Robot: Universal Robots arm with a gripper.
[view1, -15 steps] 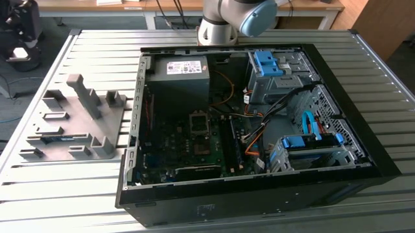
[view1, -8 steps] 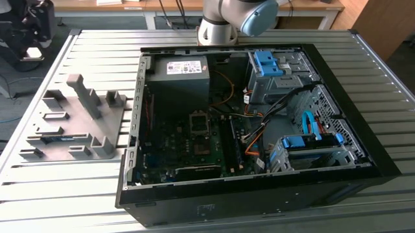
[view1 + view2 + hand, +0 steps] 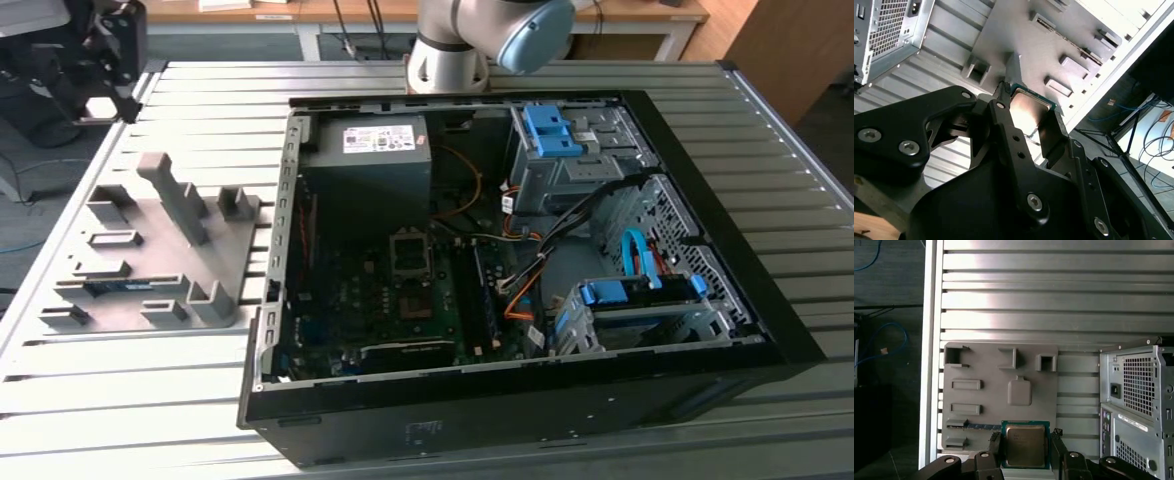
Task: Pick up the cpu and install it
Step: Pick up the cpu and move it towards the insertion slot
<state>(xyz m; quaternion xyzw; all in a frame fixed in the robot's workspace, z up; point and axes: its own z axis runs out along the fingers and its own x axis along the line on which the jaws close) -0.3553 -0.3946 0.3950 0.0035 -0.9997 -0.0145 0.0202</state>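
I'm working over a ribbed metal table (image 3: 747,150) with desks and a dark floor beyond it, where a blue cable (image 3: 884,340) lies loose. The open PC case (image 3: 534,420) takes up most of the table, its motherboard (image 3: 387,300) facing up and the grey power supply (image 3: 367,170) at the far end near the arm (image 3: 481,40). Just beside the case, on the exterior view's left, sits a grey fixture tray (image 3: 134,270) with a memory stick (image 3: 979,425) lying in one slot. In both wrist views the gripper (image 3: 1026,452) hangs above that tray's edge, jaws closed to the chip's width, and the fingers (image 3: 995,447) pinch opposite edges of the cpu (image 3: 1025,440), metal top towards the first wrist camera, lifted clear of the tray
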